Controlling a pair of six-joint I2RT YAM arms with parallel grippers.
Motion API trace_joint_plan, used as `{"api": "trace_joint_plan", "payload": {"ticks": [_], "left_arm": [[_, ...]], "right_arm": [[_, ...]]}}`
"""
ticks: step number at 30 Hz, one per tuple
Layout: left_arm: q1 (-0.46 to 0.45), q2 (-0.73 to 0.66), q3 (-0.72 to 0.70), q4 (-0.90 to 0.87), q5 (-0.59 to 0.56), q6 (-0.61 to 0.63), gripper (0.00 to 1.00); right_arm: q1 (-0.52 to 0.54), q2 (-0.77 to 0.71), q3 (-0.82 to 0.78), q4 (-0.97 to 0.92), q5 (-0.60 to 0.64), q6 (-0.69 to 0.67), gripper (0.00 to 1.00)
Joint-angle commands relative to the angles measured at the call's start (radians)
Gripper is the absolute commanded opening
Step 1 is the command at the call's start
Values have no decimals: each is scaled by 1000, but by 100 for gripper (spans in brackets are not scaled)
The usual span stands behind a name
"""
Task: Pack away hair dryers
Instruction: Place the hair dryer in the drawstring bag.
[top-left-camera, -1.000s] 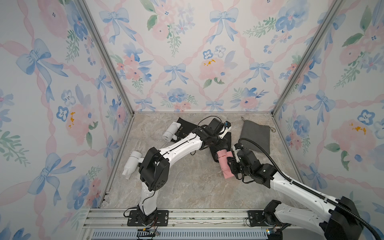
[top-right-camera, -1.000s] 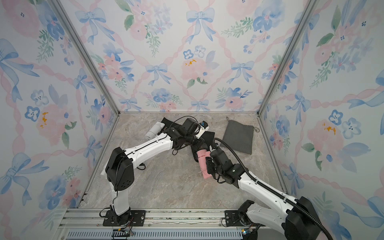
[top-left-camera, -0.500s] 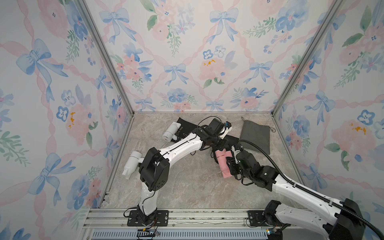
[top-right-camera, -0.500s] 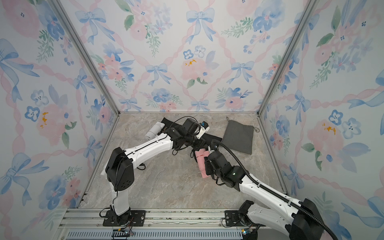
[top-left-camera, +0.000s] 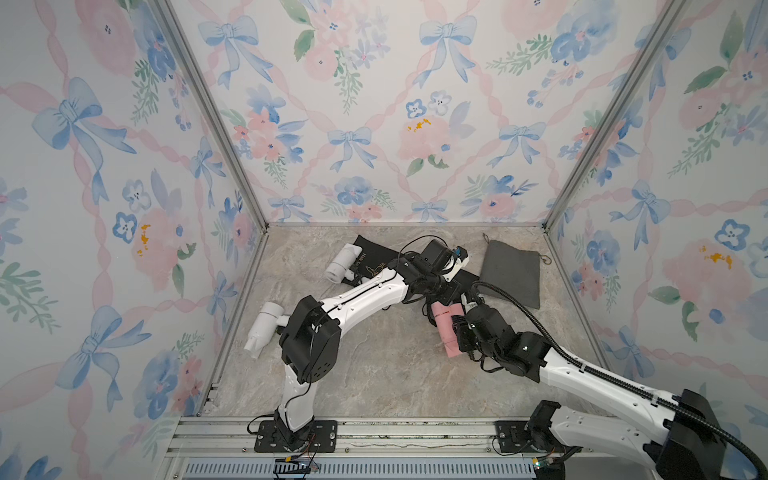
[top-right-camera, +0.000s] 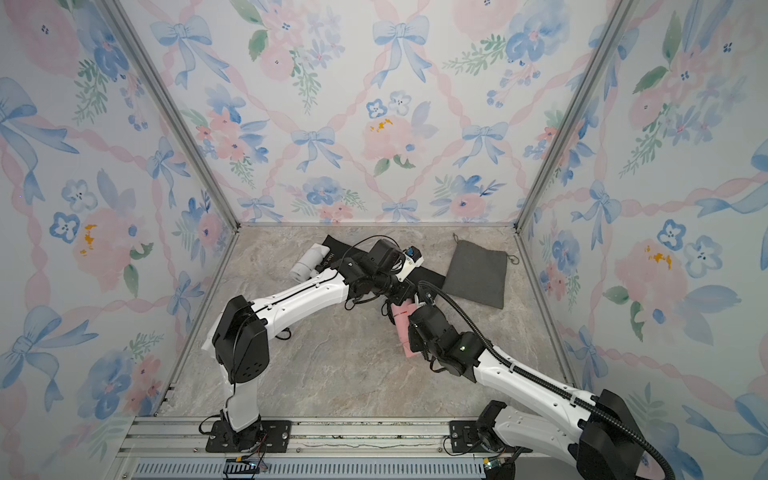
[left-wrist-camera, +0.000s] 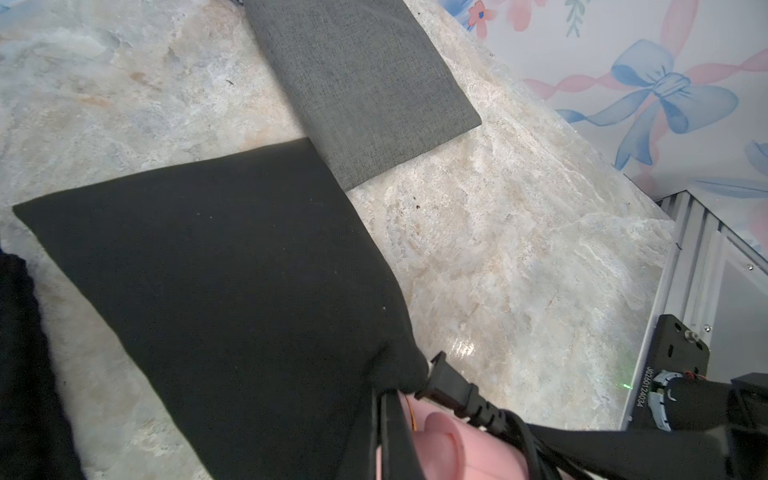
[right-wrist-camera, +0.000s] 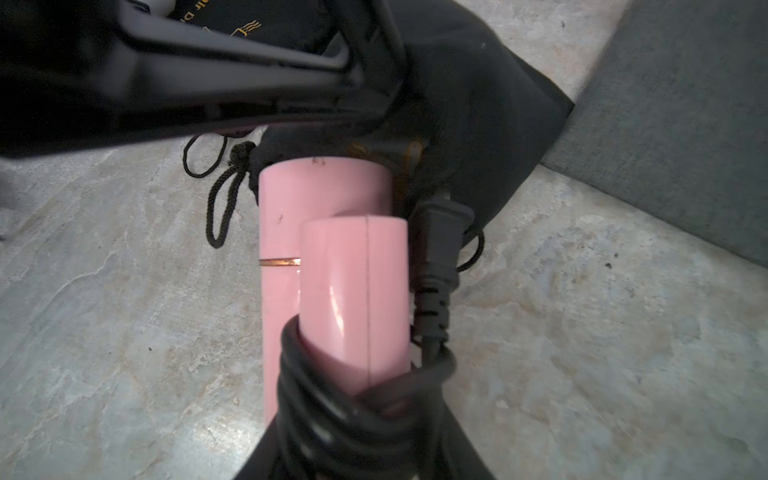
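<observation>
You've got bare floor on the near side of the pink hair dryer (top-left-camera: 444, 328); beyond it, black pouch (left-wrist-camera: 232, 270), grey pouch (top-left-camera: 513, 272) and left arm (top-left-camera: 365, 296) block.

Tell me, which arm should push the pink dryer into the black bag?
Right. The right tool grips the pink dryer, whose front is at the open black bag; the left tool pinches its edge.
</observation>
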Motion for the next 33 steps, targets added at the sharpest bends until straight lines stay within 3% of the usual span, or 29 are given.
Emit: {"api": "trace_joint_plan", "payload": {"ticks": [1, 8, 20, 33], "left_arm": [[-5, 3, 11, -8, 25, -18, 0], [2, 2, 30, -7, 64, -49, 0], [2, -1, 46, -6, 127, -84, 0], [4, -88, -1, -4, 114, -77, 0]], "right_arm": [[15, -5, 27, 3, 89, 0, 28], [21, -48, -8, 38, 136, -17, 28], [54, 25, 0, 74, 186, 11, 27], [-41, -18, -63, 151, 89, 29, 28]]}}
